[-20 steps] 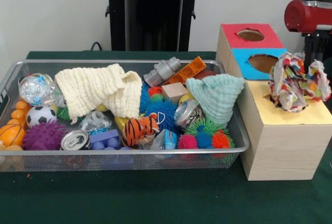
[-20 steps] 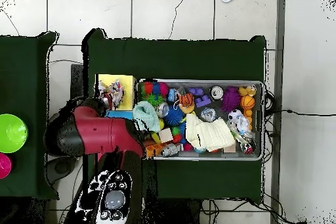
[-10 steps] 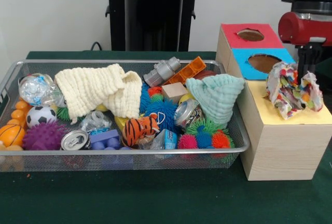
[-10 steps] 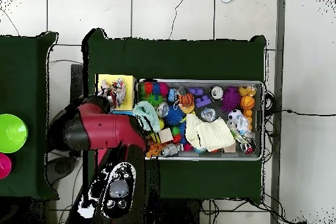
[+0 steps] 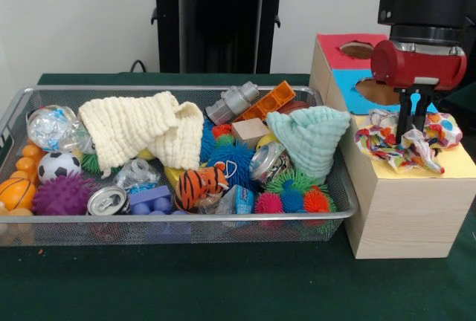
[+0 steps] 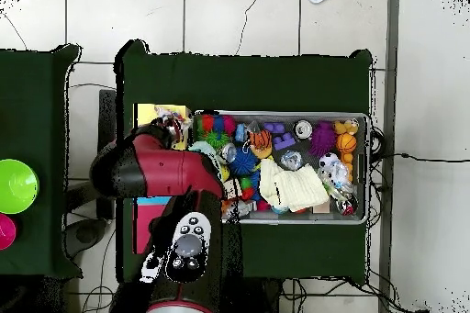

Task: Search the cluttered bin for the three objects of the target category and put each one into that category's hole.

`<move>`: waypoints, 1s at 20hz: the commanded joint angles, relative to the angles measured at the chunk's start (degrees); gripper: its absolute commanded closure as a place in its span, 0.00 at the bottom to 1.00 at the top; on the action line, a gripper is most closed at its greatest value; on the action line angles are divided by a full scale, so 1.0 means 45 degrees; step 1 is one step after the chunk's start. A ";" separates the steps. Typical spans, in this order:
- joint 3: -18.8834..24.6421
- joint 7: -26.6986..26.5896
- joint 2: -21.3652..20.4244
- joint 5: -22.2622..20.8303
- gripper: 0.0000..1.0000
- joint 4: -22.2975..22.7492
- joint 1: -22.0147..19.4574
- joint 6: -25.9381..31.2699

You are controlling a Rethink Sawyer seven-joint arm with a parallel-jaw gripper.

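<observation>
1. Where the gripper (image 5: 411,134) comes down over the box's yellow panel (image 5: 454,165), we see its two fingers pressed into the patterned cloth (image 5: 405,144), closed on a fold of it.
2. The cloth lies crumpled on the panel, directly beneath the gripper; the hole itself is hidden under it.
3. We judge the push must go straight down.
4. Two cloths, cream (image 5: 141,129) and mint (image 5: 310,139), remain in the wire bin (image 5: 178,218).

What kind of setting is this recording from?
Most likely a robotics lab set up for a sorting test: a red arm's gripper over a wooden box with coloured holes, a wire bin of mixed toys and cloths, on a green-covered table.
</observation>
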 commanded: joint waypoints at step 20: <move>0.0688 0.1945 0.0677 -0.0003 1.00 0.0632 -0.0440 0.2026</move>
